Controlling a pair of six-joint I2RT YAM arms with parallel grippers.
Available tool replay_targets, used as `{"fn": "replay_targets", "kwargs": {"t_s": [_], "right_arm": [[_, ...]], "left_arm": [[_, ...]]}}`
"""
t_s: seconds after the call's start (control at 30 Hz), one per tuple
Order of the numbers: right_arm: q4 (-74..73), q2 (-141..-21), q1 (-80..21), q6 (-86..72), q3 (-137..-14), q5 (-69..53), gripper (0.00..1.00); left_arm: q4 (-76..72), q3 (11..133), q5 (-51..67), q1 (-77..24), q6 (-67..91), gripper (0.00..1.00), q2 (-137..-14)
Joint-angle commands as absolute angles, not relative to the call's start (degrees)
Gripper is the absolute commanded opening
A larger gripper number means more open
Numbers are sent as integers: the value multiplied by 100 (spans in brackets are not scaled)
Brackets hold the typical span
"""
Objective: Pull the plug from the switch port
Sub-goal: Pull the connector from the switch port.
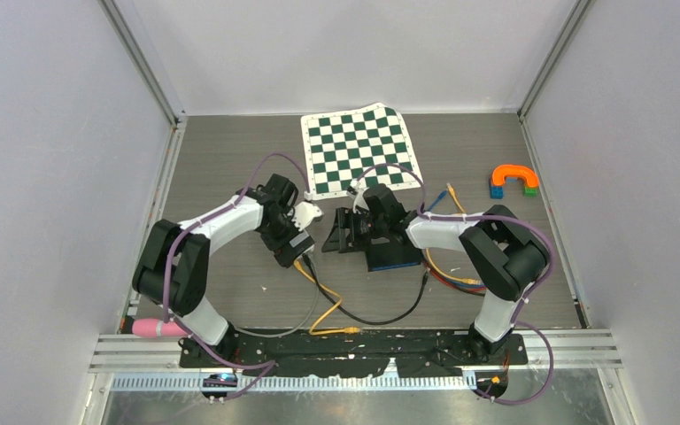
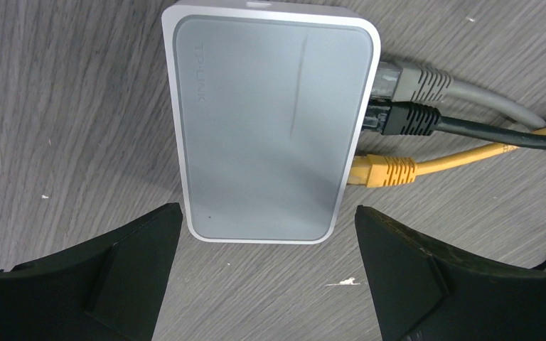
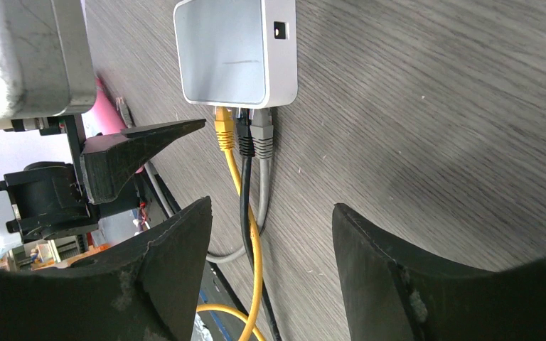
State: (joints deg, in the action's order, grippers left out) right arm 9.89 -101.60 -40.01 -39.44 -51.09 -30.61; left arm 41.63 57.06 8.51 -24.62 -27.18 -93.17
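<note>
From above, the switch is largely covered by the left end effector, and its ports cannot be made out. In the left wrist view the gray cable, black cable and yellow cable are cut off by the right edge.

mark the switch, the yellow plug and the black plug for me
switch (image 2: 270, 128): left wrist view, middle of its grey top
yellow plug (image 2: 385, 171): left wrist view, on its ribbed boot
black plug (image 2: 414, 118): left wrist view, on its ribbed boot
</note>
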Motion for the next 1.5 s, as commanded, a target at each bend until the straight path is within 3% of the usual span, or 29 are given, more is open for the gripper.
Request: {"fn": "replay_targets", "kwargs": {"t_s": [0.0,0.2,0.47,0.8,1.07,1.37,1.47], "right_arm": [[1283,-10190,-4014,-4009,-5259,-3202,69],[1641,-10473,-4025,-4393,-5396,-3376,67],[1795,-11030,-4165,-4726,-5778,-3423,59],[1741,-11473,-4488,-4798,-5968,-3297,46],[1848,-11705,-4510,-4904,-6062,-3108,41],[1951,-11720,-4500,-4897,-5965,-3123,10],[2046,-11595,-4495,-4852,-5869,-3213,6]], "left_arm": [[4282,5902,846,-2446,-2636,91,-9381],[4459,5997,858,-2439,-2610,87,-9481],[4803,6097,993,-2449,-2580,73,-9548],[4815,6106,983,-2445,-2619,69,-9491],[4813,6107,1015,-2452,-2662,68,-9478],[4833,6130,1004,-2452,-2667,67,-9529],[4825,6155,920,-2452,-2629,67,-9540]]}}
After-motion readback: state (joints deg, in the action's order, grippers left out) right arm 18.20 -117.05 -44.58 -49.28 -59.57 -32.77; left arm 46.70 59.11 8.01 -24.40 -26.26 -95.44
